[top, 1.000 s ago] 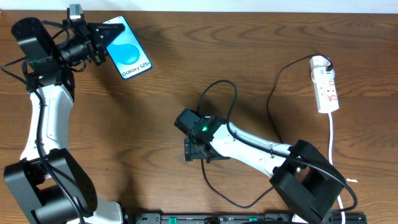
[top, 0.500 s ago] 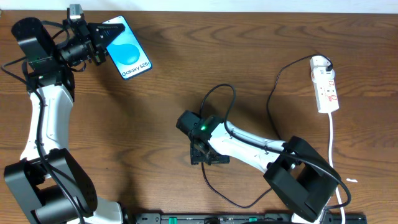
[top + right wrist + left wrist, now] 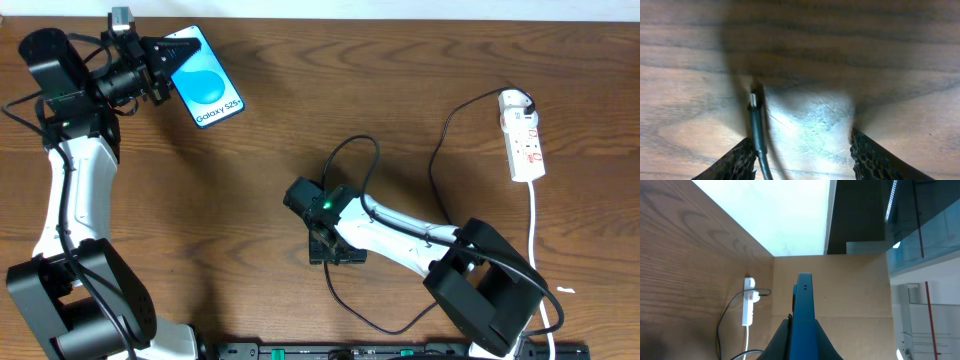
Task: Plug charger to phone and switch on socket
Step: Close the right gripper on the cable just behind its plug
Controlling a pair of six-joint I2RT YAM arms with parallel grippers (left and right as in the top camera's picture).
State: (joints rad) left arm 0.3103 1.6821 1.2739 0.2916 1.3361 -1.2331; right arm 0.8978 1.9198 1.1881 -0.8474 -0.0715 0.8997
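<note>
The phone [image 3: 207, 88] has a bright blue screen and is raised at the far left, with my left gripper [image 3: 165, 62] shut on its far end. In the left wrist view the phone [image 3: 803, 305] stands edge-on between the dark fingers [image 3: 782, 342]. The charger's thin black cable [image 3: 352, 150] loops across the table's middle. Its small plug tip [image 3: 754, 100] lies on the wood between the fingers of my right gripper [image 3: 802, 155], beside the left finger [image 3: 732, 162]. Those jaws stand apart, with a wide gap to the right finger. The white socket [image 3: 525, 140] lies at the far right.
The socket's thick white cord [image 3: 535, 230] runs toward the table's front edge at the right. The black cable curves from the socket [image 3: 747, 307] down past my right arm [image 3: 420, 240] and loops under it near the front.
My right gripper has shifted a little toward the front over the cable tip, and its jaws have narrowed. The left arm and the phone have not moved.
</note>
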